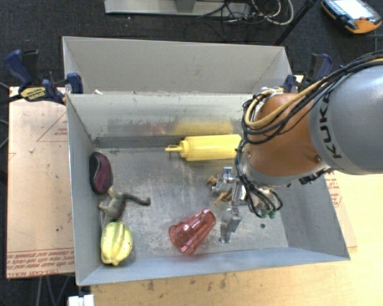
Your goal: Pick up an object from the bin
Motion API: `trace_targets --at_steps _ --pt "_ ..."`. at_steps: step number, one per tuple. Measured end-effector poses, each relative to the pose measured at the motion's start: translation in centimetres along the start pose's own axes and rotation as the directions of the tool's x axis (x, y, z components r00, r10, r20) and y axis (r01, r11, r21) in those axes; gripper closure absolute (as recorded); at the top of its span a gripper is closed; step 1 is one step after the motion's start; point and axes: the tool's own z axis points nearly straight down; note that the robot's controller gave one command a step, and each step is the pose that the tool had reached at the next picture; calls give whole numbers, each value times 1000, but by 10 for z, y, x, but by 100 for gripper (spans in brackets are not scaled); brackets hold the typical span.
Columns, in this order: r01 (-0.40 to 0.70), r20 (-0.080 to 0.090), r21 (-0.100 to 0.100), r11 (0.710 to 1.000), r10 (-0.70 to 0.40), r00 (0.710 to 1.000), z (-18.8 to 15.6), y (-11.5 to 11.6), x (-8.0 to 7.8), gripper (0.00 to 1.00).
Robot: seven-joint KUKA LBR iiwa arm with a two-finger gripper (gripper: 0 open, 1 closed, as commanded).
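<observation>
- My gripper [228, 227] hangs low in the bin [178, 69], just right of the pink see-through plastic piece [191, 231] by the front wall.
- I cannot tell whether it is wide or narrow.
- A yellow squeeze bottle [207, 148] lies behind that pink piece.

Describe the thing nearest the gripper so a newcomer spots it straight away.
Start at the bin's front wall, near its middle. Just left of the gripper lies a pink cup on its side. Nothing else in the bin is pink or see-through.
</observation>
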Motion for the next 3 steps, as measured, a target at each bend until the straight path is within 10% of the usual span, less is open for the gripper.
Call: trace_targets --at_steps 1,2,3 --pt "0 0 0 1000 0 1000 0 0 0 0" --pt "35 10 2 999 -35 999 62 63 2 100" --pt "35 10 2 999 -35 999 62 63 2 100"
